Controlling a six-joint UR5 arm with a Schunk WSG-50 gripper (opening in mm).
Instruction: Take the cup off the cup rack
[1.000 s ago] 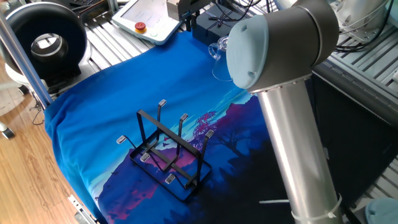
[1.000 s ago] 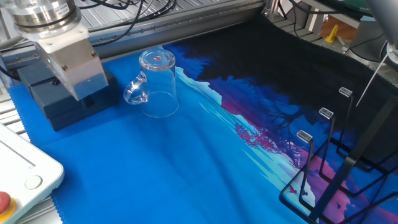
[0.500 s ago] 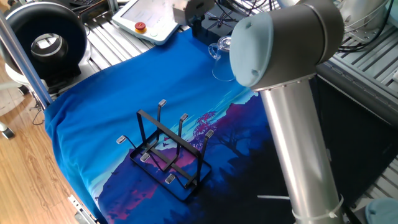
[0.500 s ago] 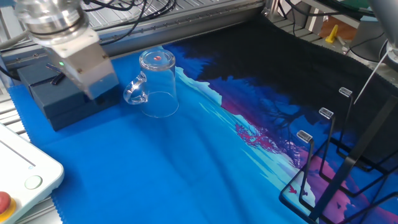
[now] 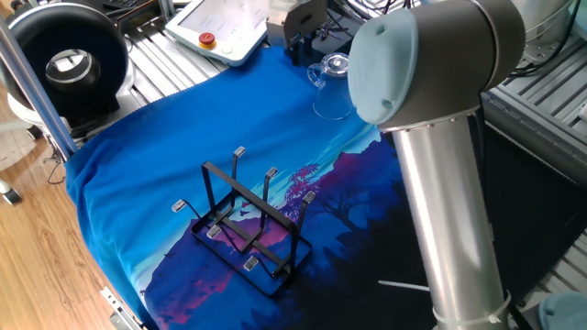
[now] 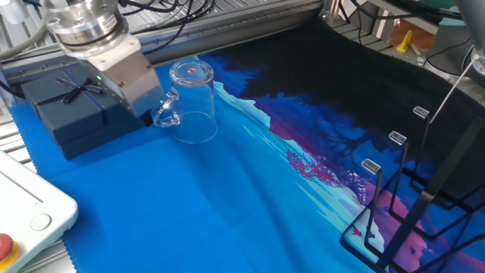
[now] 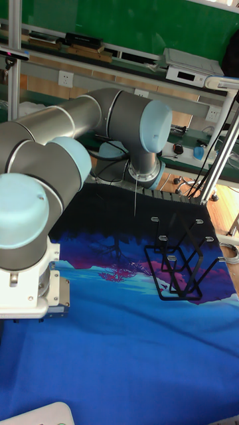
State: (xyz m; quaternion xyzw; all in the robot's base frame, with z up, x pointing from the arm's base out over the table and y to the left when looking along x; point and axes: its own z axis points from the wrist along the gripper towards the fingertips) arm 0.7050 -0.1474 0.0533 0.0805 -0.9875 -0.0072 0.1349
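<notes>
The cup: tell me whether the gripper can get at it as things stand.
Probably yes. The cup stands upside down on the blue cloth, nothing covering it, and the gripper is right beside its handle; its fingers are hidden.

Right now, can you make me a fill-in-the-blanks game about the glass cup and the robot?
1. The cup stands upside down on the ___ cloth.
2. The cup rack holds ___ cups.
3. The cup's handle points toward the dark ___ box with a ribbon.
4. The robot's hand is right beside the cup's ___.

Missing words: blue; no; gift; handle
</notes>
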